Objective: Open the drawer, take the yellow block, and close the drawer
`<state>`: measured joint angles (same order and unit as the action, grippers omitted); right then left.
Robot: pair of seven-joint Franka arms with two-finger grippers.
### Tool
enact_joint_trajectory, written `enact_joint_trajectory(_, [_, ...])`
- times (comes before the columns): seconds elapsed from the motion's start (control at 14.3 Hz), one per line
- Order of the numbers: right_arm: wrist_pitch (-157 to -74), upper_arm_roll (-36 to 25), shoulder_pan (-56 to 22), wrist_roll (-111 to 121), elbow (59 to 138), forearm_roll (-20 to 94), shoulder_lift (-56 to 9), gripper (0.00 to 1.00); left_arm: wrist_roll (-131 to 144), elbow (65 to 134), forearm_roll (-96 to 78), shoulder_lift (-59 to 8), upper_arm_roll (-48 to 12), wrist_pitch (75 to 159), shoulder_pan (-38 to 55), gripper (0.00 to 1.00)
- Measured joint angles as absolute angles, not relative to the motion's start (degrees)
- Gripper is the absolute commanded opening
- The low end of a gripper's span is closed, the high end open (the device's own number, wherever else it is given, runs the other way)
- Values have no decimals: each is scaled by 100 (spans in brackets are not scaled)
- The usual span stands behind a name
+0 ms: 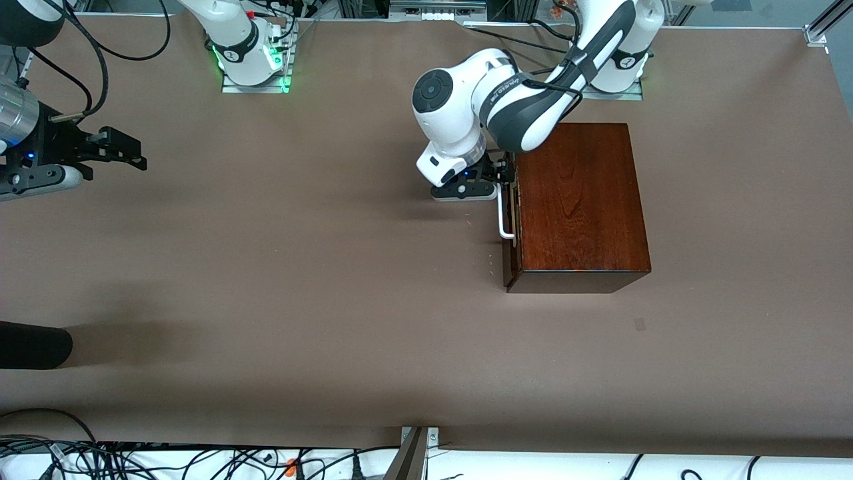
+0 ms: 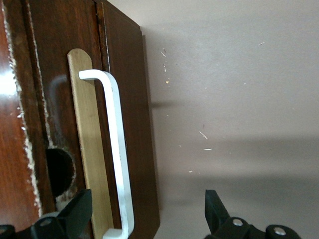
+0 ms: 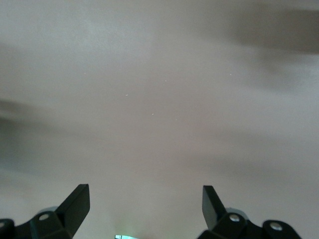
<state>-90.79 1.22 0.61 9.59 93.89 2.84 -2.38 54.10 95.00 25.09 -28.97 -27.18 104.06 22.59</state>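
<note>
The dark mahogany box (image 1: 580, 203) stands toward the left arm's end of the table. Its drawer (image 1: 510, 220) is pushed in, with the white bar handle (image 1: 503, 217) facing the right arm's end. My left gripper (image 1: 501, 175) is open at the end of the handle farther from the front camera. In the left wrist view the handle (image 2: 117, 144) runs between the spread fingers (image 2: 75, 214), and neither finger touches it. My right gripper (image 1: 123, 150) waits open over bare table (image 3: 159, 99) at the right arm's end. The yellow block is hidden.
A dark rounded object (image 1: 33, 345) juts in at the table edge at the right arm's end, nearer the front camera. Cables (image 1: 133, 460) and a metal bracket (image 1: 416, 447) lie along the front edge. Both arm bases (image 1: 253, 60) stand at the table's back edge.
</note>
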Motion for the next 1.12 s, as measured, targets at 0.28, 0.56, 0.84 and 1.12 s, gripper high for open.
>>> enact_joint_trajectory(0.28, [-9076, 127, 60, 959, 9389, 284, -238, 100, 5410, 9503, 2681, -3108, -2661, 10507, 2253, 100])
enact_joint_trajectory(0.56, [-9064, 128, 60, 959, 9389, 284, -239, 100, 5430, 9501, 2774, -3242, -2627, 10587, 2248, 100])
enact_joint_trajectory(0.84, [-9056, 129, 60, 958, 9389, 284, -238, 100, 5607, 9500, 2786, -3322, -2625, 10747, 2249, 100])
enact_joint_trajectory(1.12, [-9056, 138, 59, 959, 9389, 284, -238, 100, 5623, 9485, 2787, -3380, -2625, 10788, 2250, 100])
